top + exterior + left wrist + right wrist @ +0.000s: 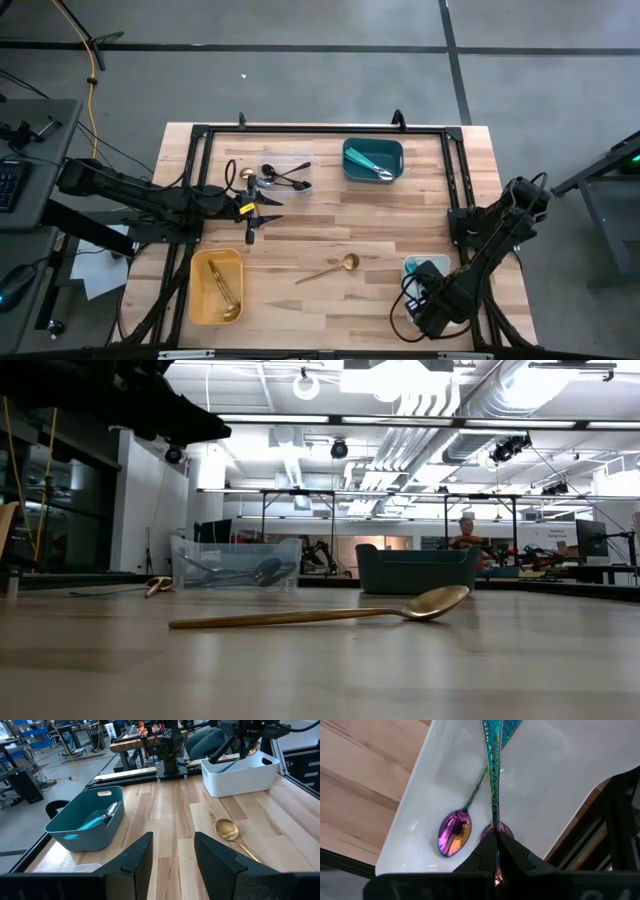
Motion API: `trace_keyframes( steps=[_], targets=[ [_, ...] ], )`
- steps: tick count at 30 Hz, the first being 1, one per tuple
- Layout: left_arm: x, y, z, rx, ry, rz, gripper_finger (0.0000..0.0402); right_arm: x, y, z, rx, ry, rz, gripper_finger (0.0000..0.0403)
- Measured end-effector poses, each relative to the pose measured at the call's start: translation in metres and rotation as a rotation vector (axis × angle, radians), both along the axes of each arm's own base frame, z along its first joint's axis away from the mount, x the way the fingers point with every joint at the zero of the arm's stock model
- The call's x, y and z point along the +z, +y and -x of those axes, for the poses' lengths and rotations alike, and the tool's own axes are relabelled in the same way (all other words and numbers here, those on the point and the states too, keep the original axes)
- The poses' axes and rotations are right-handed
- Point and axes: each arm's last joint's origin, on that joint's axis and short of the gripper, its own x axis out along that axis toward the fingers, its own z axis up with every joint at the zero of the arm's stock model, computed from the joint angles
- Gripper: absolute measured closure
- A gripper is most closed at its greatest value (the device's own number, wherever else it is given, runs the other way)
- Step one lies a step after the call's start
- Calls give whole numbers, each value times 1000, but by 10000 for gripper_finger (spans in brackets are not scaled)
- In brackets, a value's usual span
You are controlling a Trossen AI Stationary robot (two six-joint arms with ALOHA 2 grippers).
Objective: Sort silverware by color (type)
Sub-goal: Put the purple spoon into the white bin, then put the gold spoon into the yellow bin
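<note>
So I count four bins: yellow bin (216,287), teal bin (372,160), clear bin (284,176), white bin (445,775). One shiny gold spoon (333,268) lies loose mid-table on bare wood. My right gripper (495,851) is clenched on a slim iridescent utensil (493,765) over the white bin, where one iridescent spoon (455,831) lies. Left gripper (172,857) hovers released beside the clear bin.

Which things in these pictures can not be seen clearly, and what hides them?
- White bin, high view: the right arm covers most of it, so its contents are hidden there.
- Iridescent spoon in the right hand, right wrist view: its handle is cut off by the picture's edge.
- Clear bin, high view: the dark utensils are too small and tangled to count.
- Teal bin, low view: its wall hides the contents.
</note>
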Motion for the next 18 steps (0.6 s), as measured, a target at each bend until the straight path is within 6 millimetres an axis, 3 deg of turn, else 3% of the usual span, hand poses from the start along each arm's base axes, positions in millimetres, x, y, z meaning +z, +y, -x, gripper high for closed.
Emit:
trace_keyframes(
  steps=[18],
  targets=[
    [0, 0, 0, 1, 0, 1, 266, 0, 0, 0, 32, -1, -1, 346]
  ],
)
